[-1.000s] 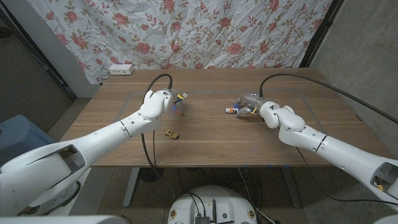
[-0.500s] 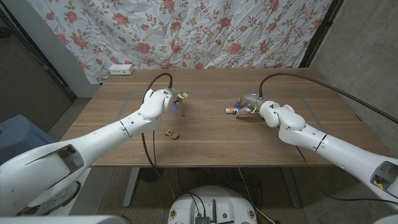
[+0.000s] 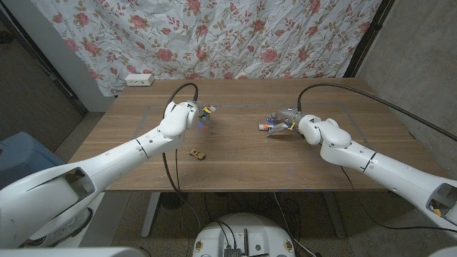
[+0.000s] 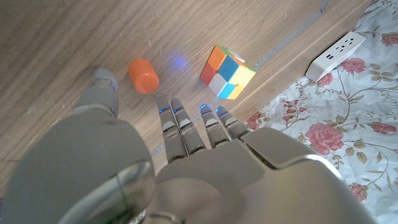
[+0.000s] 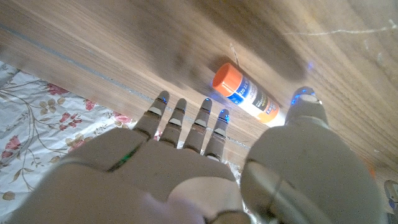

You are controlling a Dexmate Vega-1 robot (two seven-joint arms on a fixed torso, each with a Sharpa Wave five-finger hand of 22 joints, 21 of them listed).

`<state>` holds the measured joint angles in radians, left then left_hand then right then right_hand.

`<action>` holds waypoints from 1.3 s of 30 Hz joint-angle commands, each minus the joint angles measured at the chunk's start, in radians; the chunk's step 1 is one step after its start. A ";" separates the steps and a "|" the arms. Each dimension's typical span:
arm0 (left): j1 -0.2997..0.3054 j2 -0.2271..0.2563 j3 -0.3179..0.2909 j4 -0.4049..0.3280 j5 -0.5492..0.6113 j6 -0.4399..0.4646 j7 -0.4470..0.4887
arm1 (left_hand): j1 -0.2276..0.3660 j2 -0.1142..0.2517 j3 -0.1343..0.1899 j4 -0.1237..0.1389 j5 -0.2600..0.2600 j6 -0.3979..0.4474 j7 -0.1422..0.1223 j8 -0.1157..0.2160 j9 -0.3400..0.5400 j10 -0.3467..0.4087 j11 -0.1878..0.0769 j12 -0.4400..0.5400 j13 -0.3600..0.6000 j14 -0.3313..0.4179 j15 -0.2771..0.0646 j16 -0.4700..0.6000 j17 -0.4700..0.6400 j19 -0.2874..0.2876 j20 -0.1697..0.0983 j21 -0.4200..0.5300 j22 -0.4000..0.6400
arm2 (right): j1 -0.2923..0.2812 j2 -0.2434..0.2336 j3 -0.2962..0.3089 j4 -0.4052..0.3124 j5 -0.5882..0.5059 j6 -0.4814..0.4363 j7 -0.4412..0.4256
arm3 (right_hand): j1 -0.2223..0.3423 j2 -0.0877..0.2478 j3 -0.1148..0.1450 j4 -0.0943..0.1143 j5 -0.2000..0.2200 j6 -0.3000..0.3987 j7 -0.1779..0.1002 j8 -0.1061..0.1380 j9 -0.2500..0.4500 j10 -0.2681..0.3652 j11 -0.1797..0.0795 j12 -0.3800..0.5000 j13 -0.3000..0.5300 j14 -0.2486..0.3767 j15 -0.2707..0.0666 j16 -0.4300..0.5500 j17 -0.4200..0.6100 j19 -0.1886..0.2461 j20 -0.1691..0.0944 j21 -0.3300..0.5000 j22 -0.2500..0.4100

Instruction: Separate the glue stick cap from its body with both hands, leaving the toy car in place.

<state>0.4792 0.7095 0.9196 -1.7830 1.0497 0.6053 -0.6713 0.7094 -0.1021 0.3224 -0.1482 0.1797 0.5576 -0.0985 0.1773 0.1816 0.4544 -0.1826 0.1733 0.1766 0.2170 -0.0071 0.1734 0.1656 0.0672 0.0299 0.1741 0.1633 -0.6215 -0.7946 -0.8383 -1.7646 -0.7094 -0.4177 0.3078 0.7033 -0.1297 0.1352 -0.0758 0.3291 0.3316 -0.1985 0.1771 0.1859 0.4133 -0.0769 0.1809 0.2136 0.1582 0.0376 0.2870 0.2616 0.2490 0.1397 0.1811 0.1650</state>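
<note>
Nearest to you, the toy car lies alone on the counter, small and hard to make out. Farther, your right hand hovers with spread fingers over the glue stick, holding nothing; its orange end shows, the other end lies in view beside the thumb. Your left hand is likewise released above the orange cap, beside a colour cube.

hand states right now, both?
Left hand: open, holding nothing, fingers apart over the orange cap.
Right hand: open, holding nothing, fingers spread near the glue stick.
</note>
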 commanded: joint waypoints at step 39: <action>0.181 0.067 -0.256 -0.053 -0.503 -0.073 0.456 | -0.165 0.067 -0.023 0.026 0.000 -0.328 0.079 0.007 -0.004 -0.320 0.099 0.011 -0.001 -0.163 0.009 0.007 0.001 -0.075 -0.054 0.014 0.002 | -0.070 -0.028 0.154 0.037 0.343 0.209 -0.156 | -0.275 0.080 -0.082 0.117 0.016 -0.270 0.070 0.004 -0.003 -0.317 0.051 0.000 -0.017 -0.221 0.036 -0.080 -0.001 -0.118 -0.080 0.006 0.004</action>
<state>0.6076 0.7593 0.7295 -1.8410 0.7053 0.5642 -0.3958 0.5489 -0.0407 0.2926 -0.1260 0.1797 0.2269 -0.0264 0.1778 0.1767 0.1300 -0.0889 0.1781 0.1769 0.0449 0.0019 0.1732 0.1653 -0.0103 -0.0165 0.1861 0.1633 -0.6615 -0.8283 -0.7292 -1.7366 -0.4612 -0.2611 0.2331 0.4398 -0.0501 0.0545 0.0310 0.3473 0.0708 -0.1269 0.1761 0.1814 0.1031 -0.0233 0.1731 0.1951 -0.0626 0.0769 0.2038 0.2600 0.1260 0.0660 0.1814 0.1649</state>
